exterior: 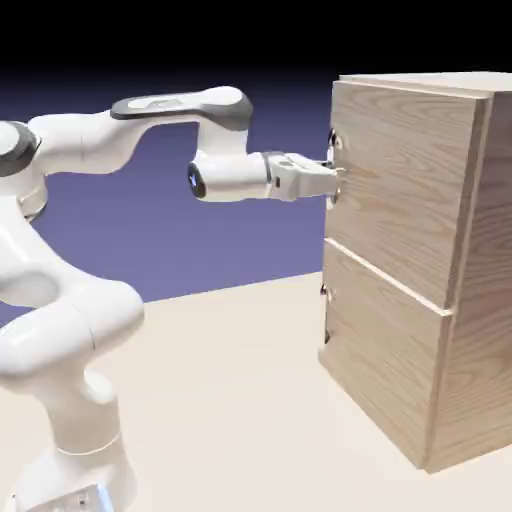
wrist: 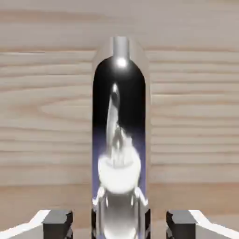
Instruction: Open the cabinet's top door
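Jaws open around top door (exterior: 400,190) handle (wrist: 120,135)

Counting one cabinet (exterior: 420,250), with two stacked doors: one top door (exterior: 395,185) and one lower door (exterior: 385,350). Spotting one handle (wrist: 120,130) per door, so two total. Also one white arm (exterior: 90,230), one pincer (exterior: 335,178) with two fingertips (wrist: 58,223), one counter (exterior: 230,400).

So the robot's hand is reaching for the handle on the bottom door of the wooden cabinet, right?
Not quite. The hand is at the handle of the top door, not the bottom one. The exterior view shows it level with the upper panel of the wooden cabinet.
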Controlling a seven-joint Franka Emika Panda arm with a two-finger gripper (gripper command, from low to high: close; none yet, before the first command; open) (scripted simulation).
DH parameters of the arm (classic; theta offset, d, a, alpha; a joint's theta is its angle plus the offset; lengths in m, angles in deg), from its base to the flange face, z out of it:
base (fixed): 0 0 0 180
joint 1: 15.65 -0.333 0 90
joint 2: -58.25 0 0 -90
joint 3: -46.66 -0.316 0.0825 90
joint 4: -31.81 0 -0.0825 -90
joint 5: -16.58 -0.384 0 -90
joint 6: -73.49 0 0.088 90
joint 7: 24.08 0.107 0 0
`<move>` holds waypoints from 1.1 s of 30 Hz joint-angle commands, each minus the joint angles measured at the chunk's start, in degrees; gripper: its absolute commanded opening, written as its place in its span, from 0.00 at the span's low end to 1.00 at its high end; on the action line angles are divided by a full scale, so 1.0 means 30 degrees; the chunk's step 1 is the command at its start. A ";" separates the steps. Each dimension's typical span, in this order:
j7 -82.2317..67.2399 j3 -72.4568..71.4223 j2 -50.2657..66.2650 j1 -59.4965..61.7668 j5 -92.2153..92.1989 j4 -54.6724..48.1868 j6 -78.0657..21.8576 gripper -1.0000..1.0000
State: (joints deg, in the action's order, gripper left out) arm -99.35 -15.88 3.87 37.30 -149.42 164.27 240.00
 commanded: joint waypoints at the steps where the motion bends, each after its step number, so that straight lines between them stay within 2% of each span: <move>1: -0.0440 0.0511 0.0268 -0.0694 -0.0007 0.0402 -0.0209 0.00; 15: -0.6413 0.8802 0.2868 -1.0385 0.0719 0.4134 -0.1560 0.00; 25: -0.2766 1.5296 0.0062 -1.6888 0.8566 0.8154 -0.2838 0.00; 33: 0.0471 1.9553 -0.2842 -2.0157 1.5212 1.0472 -0.3262 0.00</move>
State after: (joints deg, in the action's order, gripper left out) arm -97.94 42.77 -4.67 -23.18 -103.73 195.68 230.17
